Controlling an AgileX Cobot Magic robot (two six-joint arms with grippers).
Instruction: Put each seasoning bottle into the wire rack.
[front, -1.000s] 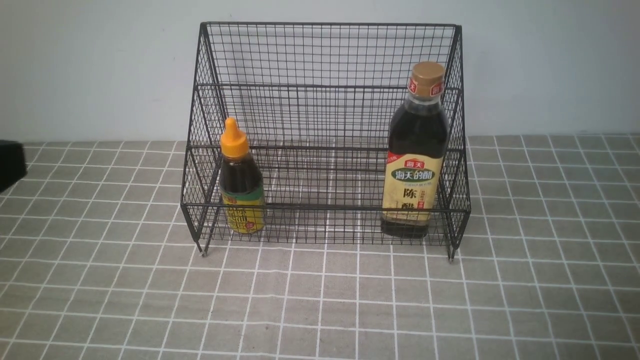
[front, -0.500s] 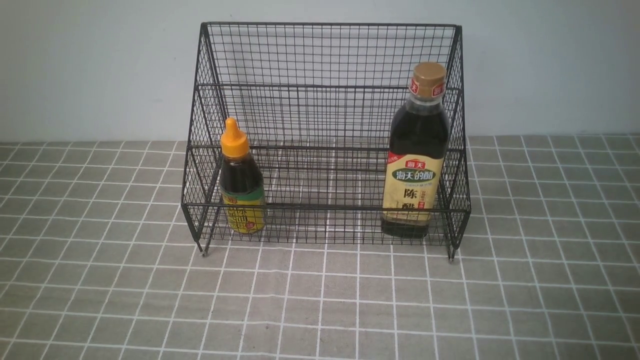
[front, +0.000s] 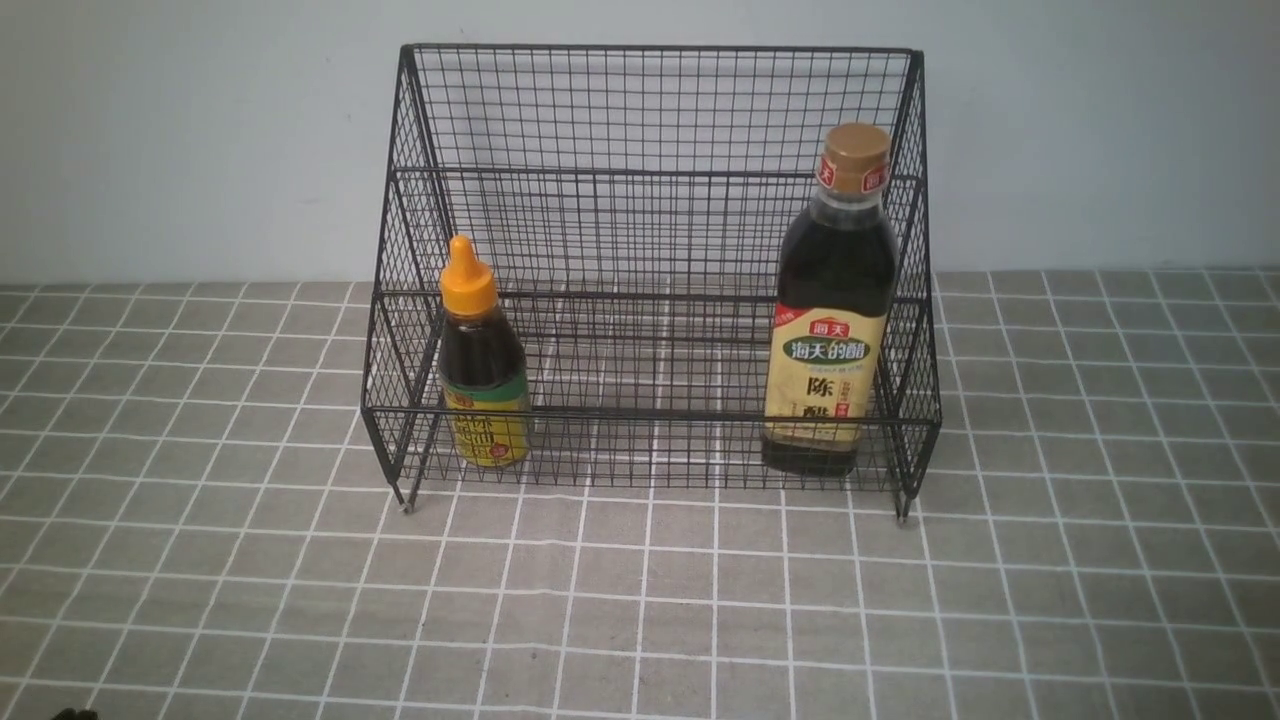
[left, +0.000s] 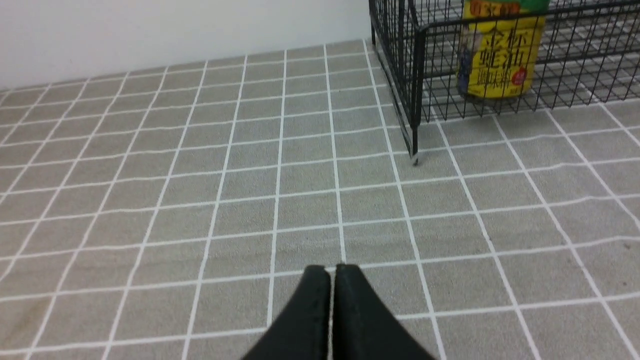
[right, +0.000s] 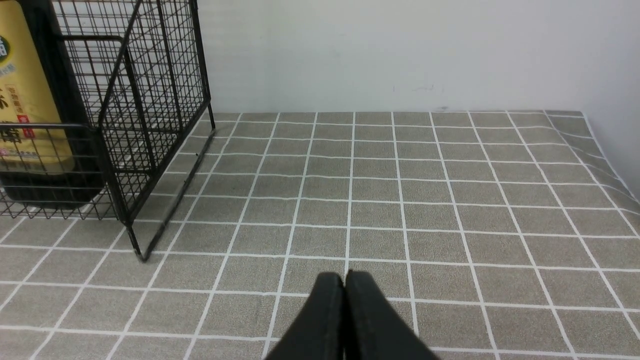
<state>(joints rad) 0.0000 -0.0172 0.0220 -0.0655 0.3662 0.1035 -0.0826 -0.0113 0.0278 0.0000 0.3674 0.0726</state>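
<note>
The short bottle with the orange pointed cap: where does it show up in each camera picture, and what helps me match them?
Front view: short bottle with the orange pointed cap stands upright inside the wire rack's left end, front tier.
Left wrist view: only its yellow label, top right, behind the rack mesh.
Right wrist view: not in it.
Shared landmark: the black wire rack on the grey checked cloth.

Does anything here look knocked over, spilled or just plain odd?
Nothing stands out. The short bottle and the tall bottle both stand upright in the wire rack, caps on, with no spill on the checked cloth.
</note>
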